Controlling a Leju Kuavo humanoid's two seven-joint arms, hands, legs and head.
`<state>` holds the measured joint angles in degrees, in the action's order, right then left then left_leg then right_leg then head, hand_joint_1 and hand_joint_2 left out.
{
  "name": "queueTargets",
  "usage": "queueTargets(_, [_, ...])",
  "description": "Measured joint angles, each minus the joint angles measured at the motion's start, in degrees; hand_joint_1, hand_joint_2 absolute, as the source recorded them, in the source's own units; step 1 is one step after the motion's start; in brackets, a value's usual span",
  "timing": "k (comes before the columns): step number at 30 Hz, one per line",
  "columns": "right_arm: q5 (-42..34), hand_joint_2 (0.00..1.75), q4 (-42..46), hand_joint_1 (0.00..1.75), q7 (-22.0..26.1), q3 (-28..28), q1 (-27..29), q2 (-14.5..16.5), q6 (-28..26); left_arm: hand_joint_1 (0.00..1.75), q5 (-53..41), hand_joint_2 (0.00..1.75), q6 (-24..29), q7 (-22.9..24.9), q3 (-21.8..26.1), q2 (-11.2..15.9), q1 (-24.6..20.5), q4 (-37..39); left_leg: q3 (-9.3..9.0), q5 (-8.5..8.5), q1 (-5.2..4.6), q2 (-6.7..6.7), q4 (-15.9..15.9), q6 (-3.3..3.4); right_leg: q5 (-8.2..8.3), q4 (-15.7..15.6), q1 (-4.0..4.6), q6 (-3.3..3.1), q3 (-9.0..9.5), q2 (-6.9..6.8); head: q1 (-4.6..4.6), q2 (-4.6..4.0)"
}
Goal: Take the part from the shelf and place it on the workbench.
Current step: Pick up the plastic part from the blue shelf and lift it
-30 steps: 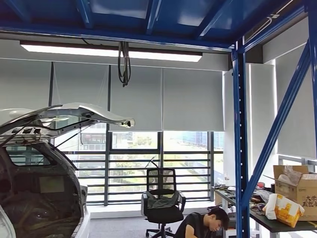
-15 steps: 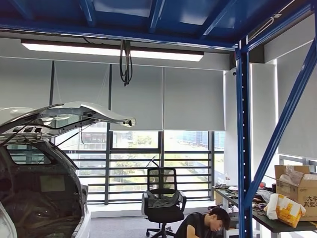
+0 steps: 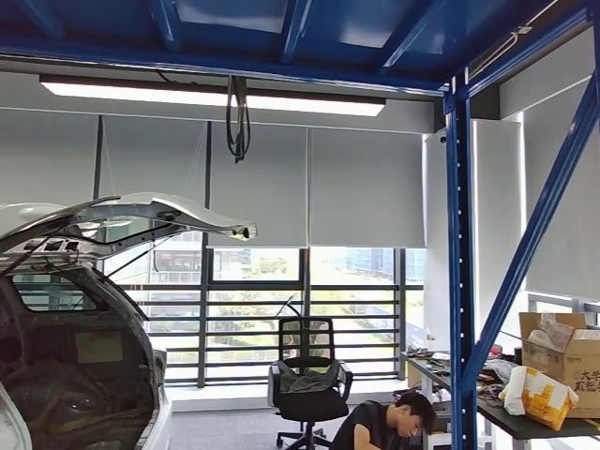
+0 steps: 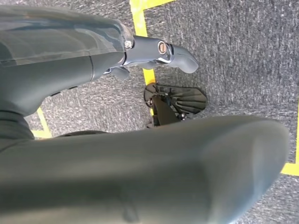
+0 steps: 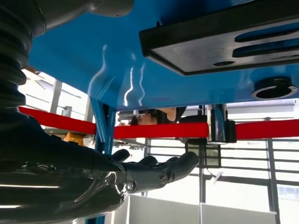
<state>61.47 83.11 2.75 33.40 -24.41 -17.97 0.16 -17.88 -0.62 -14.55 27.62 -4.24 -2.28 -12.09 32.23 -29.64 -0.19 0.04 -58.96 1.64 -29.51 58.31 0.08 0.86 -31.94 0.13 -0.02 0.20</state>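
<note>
Right hand (image 5: 155, 170) above blue shelf panel (image 5: 116, 70), fingers stretched out side by side, holding nothing. Black part (image 5: 225, 39) flat against shelf panel, below fingertips, not touched. Red bar (image 5: 159, 130) crosses behind hand.

Left hand (image 4: 155, 49) hangs over grey carpet (image 4: 239, 51) with yellow tape line (image 4: 139, 21); fingers extended, nothing in them.

Head view: blue upright (image 3: 459, 281) at 3 o'clock, cardboard box (image 3: 566, 352) on workbench (image 3: 523, 422) at 4, office chair (image 3: 307, 380) and crouching person (image 3: 385, 427) at 6, car with raised tailgate (image 3: 127, 220) at 9.
</note>
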Motion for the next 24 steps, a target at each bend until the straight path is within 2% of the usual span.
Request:
queueTargets(6, [6.0, 1.75, -0.7, 0.00, -3.0, 2.0, -2.0, 0.5, -0.2, 0.00, -0.1, 0.00, -0.2, -0.3, 0.6, -0.7, -0.1, 0.0, 0.00, 0.00, 0.00, 0.00, 0.0, 0.00, 0.00, 0.0, 0.00, 0.00, 0.00, 0.00, 0.00, 0.00])
queueTargets(10, [8.9, 1.75, -1.3, 0.00, -4.7, 3.4, -2.8, 1.9, -0.3, 0.00, -0.1, 0.00, -0.1, -0.3, 0.9, -0.9, -0.1, 0.0, 0.00, 0.00, 0.00, 0.00, 0.0, 0.00, 0.00, 0.0, 0.00, 0.00, 0.00, 0.00, 0.00, 0.00])
queueTargets(15, [9.2, 1.75, -3.5, 0.00, -5.0, 4.5, -4.4, 4.6, 0.1, 0.00, -0.8, 0.00, 0.0, -0.3, 1.6, -0.8, -0.1, 0.0, 0.00, 0.00, 0.01, 0.00, 0.0, -0.01, 0.00, 0.0, 0.01, 0.00, 0.00, 0.01, 0.00, 0.00])
queueTargets(24, [7.8, 1.75, -12.8, 0.00, -4.8, 5.7, -8.3, 11.1, 0.0, 0.00, -2.3, 0.00, 0.3, -0.8, 3.0, 0.9, -0.1, 0.0, -0.01, 0.02, 0.02, 0.00, 0.0, -0.01, 0.00, 0.0, 0.01, -0.01, 0.00, 0.01, 0.00, 0.00])
